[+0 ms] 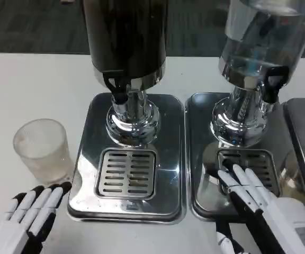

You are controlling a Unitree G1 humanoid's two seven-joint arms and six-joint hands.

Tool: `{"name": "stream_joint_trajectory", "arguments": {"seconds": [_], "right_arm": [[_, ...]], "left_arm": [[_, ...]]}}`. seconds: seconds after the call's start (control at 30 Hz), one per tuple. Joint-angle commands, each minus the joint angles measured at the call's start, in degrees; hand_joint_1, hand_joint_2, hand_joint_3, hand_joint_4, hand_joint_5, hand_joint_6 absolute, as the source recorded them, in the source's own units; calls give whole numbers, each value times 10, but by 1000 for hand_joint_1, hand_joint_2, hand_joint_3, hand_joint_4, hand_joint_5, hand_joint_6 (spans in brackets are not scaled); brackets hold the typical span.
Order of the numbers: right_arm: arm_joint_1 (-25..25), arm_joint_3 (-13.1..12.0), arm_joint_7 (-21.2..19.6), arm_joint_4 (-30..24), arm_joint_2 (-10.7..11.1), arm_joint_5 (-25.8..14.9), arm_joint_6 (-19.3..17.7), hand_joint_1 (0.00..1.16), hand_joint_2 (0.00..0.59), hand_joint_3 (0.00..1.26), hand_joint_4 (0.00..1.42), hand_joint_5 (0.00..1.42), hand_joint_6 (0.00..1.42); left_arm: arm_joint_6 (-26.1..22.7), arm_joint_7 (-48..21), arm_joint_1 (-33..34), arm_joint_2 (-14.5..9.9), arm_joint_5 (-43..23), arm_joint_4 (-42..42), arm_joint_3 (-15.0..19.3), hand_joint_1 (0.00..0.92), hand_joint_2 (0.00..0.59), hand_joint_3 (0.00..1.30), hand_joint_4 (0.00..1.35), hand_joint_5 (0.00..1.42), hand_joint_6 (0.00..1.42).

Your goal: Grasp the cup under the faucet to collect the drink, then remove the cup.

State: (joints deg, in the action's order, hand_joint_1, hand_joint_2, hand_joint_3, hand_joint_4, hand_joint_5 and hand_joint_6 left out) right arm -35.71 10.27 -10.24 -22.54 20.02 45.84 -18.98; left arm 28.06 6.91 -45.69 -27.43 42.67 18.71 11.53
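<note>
Frosted plastic, the empty cup (41, 149) left of the drip tray (89, 174) looks light and tippy, so wrap your spread, empty left hand (29, 219) around its middle.

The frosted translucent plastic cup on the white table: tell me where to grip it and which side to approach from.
Grip the frosted translucent plastic cup around its side wall at mid-height, thumb on one side and fingers on the other. It stands upright with its mouth open, so a wrap around the wall suits it. Probably come in from the front with the left hand, which lies just in front of it; the steel drip tray crowds its right side.
</note>
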Motion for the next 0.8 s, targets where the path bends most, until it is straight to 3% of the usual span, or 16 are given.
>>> {"name": "stream_joint_trajectory", "arguments": {"seconds": [0.03, 0.37, 0.6, 0.8], "right_arm": [[0, 9, 3, -3, -10, 8, 11, 487, 585, 105, 1, 0, 147], [1, 20, 3, 2, -17, 8, 16, 486, 585, 106, 2, 0, 159], [-3, 22, 2, -3, -18, 9, 17, 485, 585, 106, 2, 0, 173], [-4, 24, 0, -5, -20, 10, 18, 484, 585, 111, 2, 0, 175]], "left_arm": [[33, 13, -2, -8, -38, -25, 16, 0, 70, 0, 0, 0, 0], [101, 49, 6, 1, -91, -67, 60, 0, 56, 0, 0, 0, 40], [90, 32, 53, 2, -166, -112, 88, 0, 36, 0, 0, 0, 108], [72, 15, 96, -5, -186, -139, 100, 0, 37, 0, 0, 0, 86]]}}
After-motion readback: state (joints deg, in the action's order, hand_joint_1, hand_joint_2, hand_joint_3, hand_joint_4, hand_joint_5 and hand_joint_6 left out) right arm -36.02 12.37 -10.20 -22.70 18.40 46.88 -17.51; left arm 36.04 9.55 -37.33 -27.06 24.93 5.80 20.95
